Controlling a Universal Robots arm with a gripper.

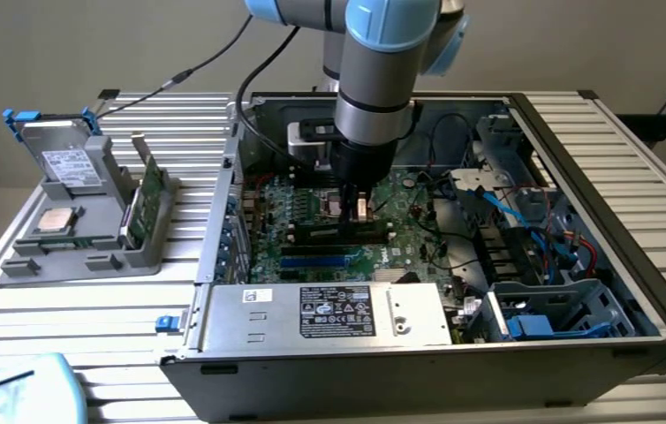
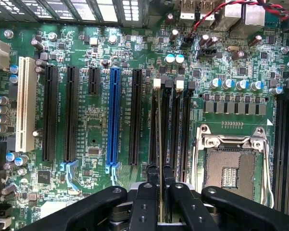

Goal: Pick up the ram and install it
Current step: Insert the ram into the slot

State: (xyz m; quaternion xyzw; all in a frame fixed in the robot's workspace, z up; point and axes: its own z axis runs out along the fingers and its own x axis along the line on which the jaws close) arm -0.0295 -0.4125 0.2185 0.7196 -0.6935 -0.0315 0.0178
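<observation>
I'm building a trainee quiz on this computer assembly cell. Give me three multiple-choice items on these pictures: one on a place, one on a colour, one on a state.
1. Where is the gripper?
A over a keyboard
B inside the computer case, over the motherboard
C over a printer

2. What colour is the long slot standing among the black ones?
A blue
B red
C yellow

3. What state is the gripper in?
A wide open, empty
B shut on a screwdriver
C shut on the ram

Answers:
1 B: the arm reaches down into the case.
2 A: the blue slot shows in the wrist view.
3 C: it pinches the thin stick over the memory slots.
</observation>
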